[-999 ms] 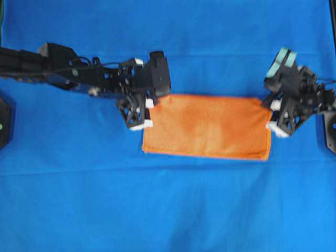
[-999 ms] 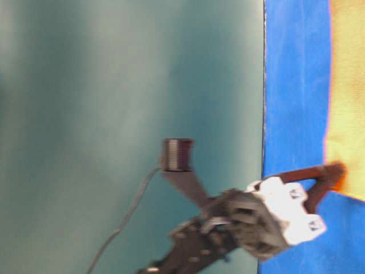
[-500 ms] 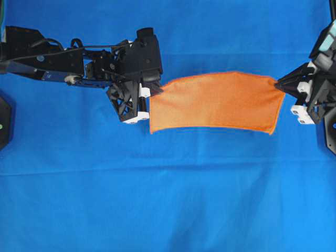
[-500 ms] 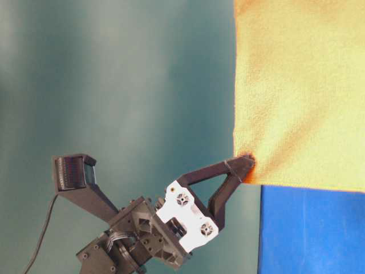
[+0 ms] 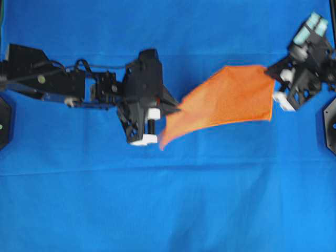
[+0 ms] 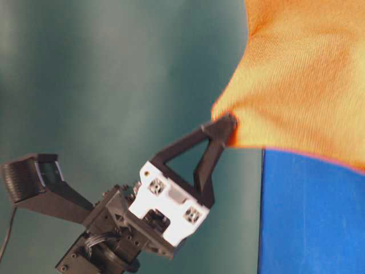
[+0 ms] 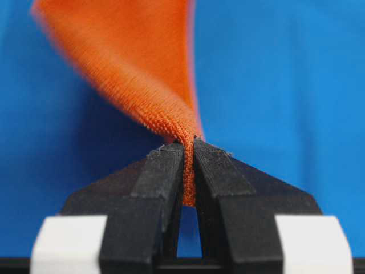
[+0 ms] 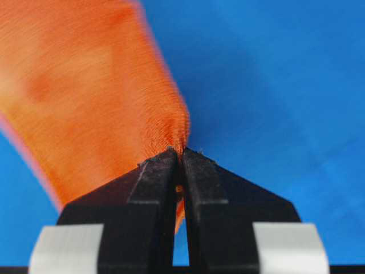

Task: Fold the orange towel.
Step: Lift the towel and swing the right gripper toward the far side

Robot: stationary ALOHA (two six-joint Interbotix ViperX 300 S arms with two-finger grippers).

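Observation:
The orange towel [image 5: 226, 100] hangs in the air above the blue cloth, folded in half and stretched between both grippers. My left gripper [image 5: 176, 111] is shut on its left end; in the left wrist view the fabric [image 7: 154, 85] is pinched between the black fingers [image 7: 165, 171]. My right gripper [image 5: 269, 71] is shut on the towel's upper right corner, seen clamped in the right wrist view [image 8: 178, 153]. The towel [image 8: 85, 97] sags towards its lower left tip. In the table-level view the right gripper [image 6: 228, 123] holds the towel [image 6: 302, 74] by its corner.
A large blue cloth [image 5: 168, 199] covers the whole table under the arms. The left arm [image 5: 58, 86] stretches in from the left edge. Black arm bases sit at the far left [image 5: 4, 121] and far right [image 5: 329, 123].
Both grippers have lifted the towel off the blue cloth. The left gripper moved right and the right one rose towards the back, so the towel now hangs slanted and slack.

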